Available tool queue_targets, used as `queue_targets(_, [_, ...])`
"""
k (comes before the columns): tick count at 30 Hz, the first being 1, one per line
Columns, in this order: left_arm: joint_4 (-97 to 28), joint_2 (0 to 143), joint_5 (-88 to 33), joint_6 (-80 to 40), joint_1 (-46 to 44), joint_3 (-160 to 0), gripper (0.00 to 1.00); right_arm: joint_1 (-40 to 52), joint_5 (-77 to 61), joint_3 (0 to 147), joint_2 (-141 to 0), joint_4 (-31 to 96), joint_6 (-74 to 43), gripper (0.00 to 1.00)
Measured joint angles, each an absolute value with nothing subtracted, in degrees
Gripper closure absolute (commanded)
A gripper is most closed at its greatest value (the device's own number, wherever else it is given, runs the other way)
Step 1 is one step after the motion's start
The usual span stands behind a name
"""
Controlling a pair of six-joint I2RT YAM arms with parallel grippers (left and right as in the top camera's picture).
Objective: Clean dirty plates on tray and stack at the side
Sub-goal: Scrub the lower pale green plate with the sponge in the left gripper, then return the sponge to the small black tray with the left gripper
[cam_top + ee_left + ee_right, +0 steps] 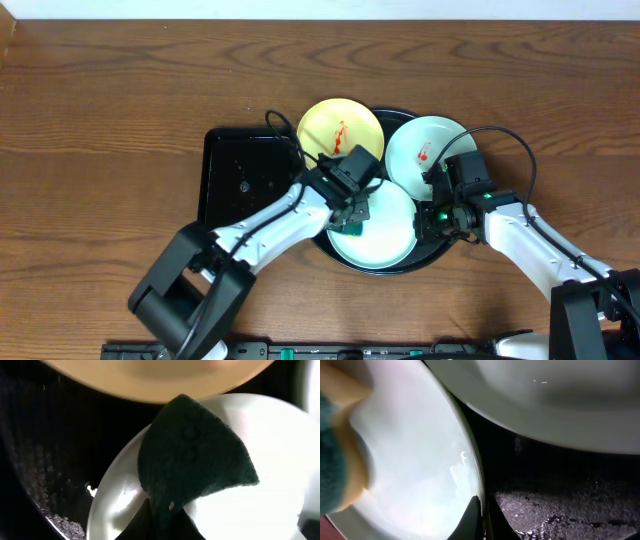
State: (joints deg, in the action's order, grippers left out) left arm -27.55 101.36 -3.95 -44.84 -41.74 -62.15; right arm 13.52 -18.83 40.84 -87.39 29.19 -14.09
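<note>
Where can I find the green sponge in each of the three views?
Overhead: the sponge is near the middle, over the left part of the front blue plate.
Left wrist: it fills the centre, held in my left gripper over that plate.
Right wrist: only its edge shows at the far left, green with a yellow side.
Shared landmark: the front blue plate, seen in all three.
</note>
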Motion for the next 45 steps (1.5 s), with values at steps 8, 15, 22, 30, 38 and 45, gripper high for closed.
queue_targets(8, [-30.30,86.41,-11.77,-36.16,-37.47,-62.13,0.93,13.52,-18.41,40.80,-87.39,29.54,-14.13,0.79])
queue_targets(15, [-34.79,79.33,-13.26,-34.04,-26.83,-62.15,0.93,13.52,-18.41,40.29,-87.39,29.06,-14.06,0.74])
queue_targets(22, [-37.06,81.56,-12.80,-29.34,-14.63,-61.41,0.93,13.74,-19.29,37.63,-87.24,24.40,-14.20,0.89])
queue_targets(30, [-37.06,92.90,-12.73,-23.35,-8.54,-60.99,0.92,17.04,-19.44,36.73,-87.37,18.59,-14.74,0.99])
queue_targets(38, [-35.73,100.62,-12.75,-22.13,-6.48,-60.82,0.93,17.58,-19.00,36.77,-86.48,18.74,-14.87,0.99])
queue_targets(45, [-35.00,101.06,-12.75,-20.82,-6.42,-60.82,0.93,18.13,-13.96,38.30,-79.64,19.44,-12.80,0.99])
